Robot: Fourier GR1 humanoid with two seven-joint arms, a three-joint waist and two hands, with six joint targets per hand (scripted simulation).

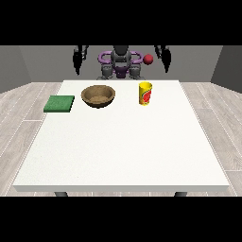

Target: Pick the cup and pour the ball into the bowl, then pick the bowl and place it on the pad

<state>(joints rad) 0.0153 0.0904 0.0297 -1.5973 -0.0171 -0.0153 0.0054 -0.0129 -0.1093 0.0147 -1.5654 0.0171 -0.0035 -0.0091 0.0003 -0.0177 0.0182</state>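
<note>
Two hands hang up at the far end of the tabletop (118, 151), and they are the hardest thing to read: the hand at the view's left (78, 59) and the hand at the view's right (164, 56) show only as small dark shapes pointing downward beside the robot's torso (120, 64). Whether their fingers are straight or curled, I cannot tell. Neither touches anything on the tabletop; both are raised well above and behind it.

A red ball (148, 59) shows up near the robot's shoulder, just beside the arm at the view's right, above the cup and apart from it. Whether it rests on anything there cannot be made out.

Now the cup (145, 93): yellow, upright, with a red patch on its side, standing on the far part of the tabletop, right of centre. Its inside is hidden from this angle, so what it holds I cannot say.

To its left, near but apart, sits the bowl (98, 96), brown and wood-toned, round and shallow, upright. Its hollow looks bare.

Further left again, near the tabletop's left edge, lies the pad (59, 103), a flat green square with nothing on it, apart from the bowl.

The near stretch of the tabletop is plain white.
</note>
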